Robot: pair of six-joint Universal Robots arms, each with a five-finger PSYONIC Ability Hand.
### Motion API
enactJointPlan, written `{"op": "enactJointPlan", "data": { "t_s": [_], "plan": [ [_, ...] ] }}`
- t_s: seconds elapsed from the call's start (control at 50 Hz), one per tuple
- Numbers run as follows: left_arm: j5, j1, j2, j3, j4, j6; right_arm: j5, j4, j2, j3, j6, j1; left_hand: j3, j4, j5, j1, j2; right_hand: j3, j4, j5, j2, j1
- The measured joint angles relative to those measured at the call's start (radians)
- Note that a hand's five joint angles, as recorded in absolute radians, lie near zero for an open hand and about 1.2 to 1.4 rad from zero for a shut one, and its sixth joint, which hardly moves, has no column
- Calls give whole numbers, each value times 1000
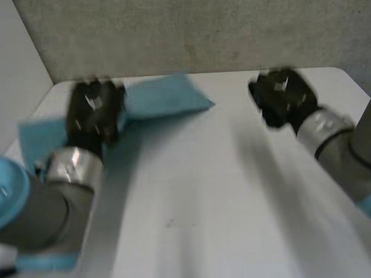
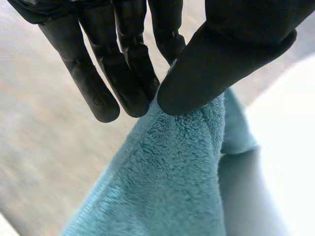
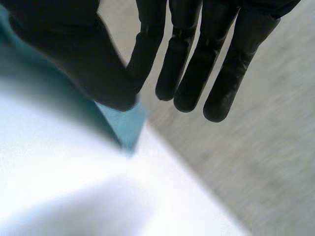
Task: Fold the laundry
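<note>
A teal towel (image 1: 162, 97) hangs from my left hand over the back left of the white table (image 1: 206, 193), one corner pointing toward the middle. My left hand (image 1: 93, 112) is over the towel's middle. In the left wrist view its thumb (image 2: 221, 54) and straight fingers (image 2: 133, 83) pinch a raised fold of the towel (image 2: 167, 182). My right hand (image 1: 282, 98) hangs over the back right of the table, a short way off the towel's corner. In the right wrist view the right hand (image 3: 197, 59) has straight fingers holding nothing, with a towel corner (image 3: 129, 129) over the table beyond the thumb.
A grey wall (image 1: 199, 27) stands close behind the table's back edge. A pale wall (image 1: 9, 54) borders the table's left side. Bare tabletop stretches from the towel to the front edge.
</note>
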Motion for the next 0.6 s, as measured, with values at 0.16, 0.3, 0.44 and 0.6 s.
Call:
{"op": "enactJointPlan", "data": {
  "t_s": [0.16, 0.3, 0.44, 0.6],
  "plan": [
    [-12, -90, 15, -111, -127, 40, -9, 86, 57, -19, -82, 7, 0, 0, -1, 0, 0, -767, -776, -769, -758, -632],
    [-45, -113, 136, -98, -215, 77, -12, 156, 82, -189, -18, 13, 1, 0, 0, 0, 0, -875, -861, -848, -868, -711],
    [-67, -116, 287, -51, -279, 94, -29, 208, 175, -312, 215, 21, 1, 0, 0, 0, 0, -878, -862, -855, -868, -711],
    [-68, -124, 382, 6, -358, 95, -84, 210, 312, -358, 388, 79, 1, 0, 0, 0, 0, -878, -862, -855, -868, -711]
  ]
}}
